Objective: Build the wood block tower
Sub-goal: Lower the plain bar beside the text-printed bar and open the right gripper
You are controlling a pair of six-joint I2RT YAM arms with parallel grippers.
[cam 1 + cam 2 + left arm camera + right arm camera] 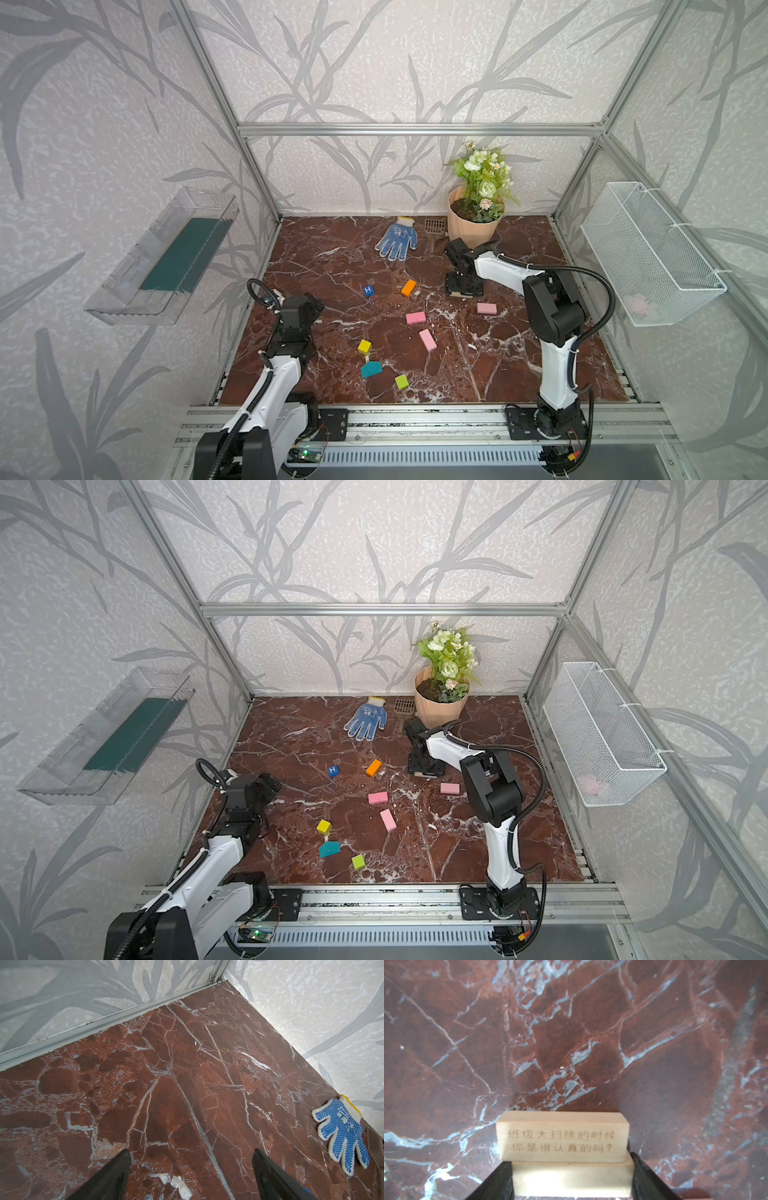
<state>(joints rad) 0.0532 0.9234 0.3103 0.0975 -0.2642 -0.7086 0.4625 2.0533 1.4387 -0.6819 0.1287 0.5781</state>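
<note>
Two tan wood blocks lie against each other on the marble table (571,1043): an engraved one (562,1138) and a plain one (571,1180). My right gripper (570,1159) points straight down and is shut on the plain tan block, one finger at each end. In a top view, only a tan sliver (460,295) shows under the right gripper (464,286). Loose blocks are scattered around: blue "H" cube (368,290), orange (409,287), pink (416,318) (427,340) (486,308), yellow (364,346), teal (371,369), lime (401,381). My left gripper (191,1154) (309,306) hangs open over bare marble at the left.
A blue dotted glove (397,239) (342,1134), a brown scoop (434,232) and a peach flowerpot (473,226) stand at the back, close behind the right arm. A wire basket (648,253) hangs on the right wall and a clear bin (166,257) on the left wall.
</note>
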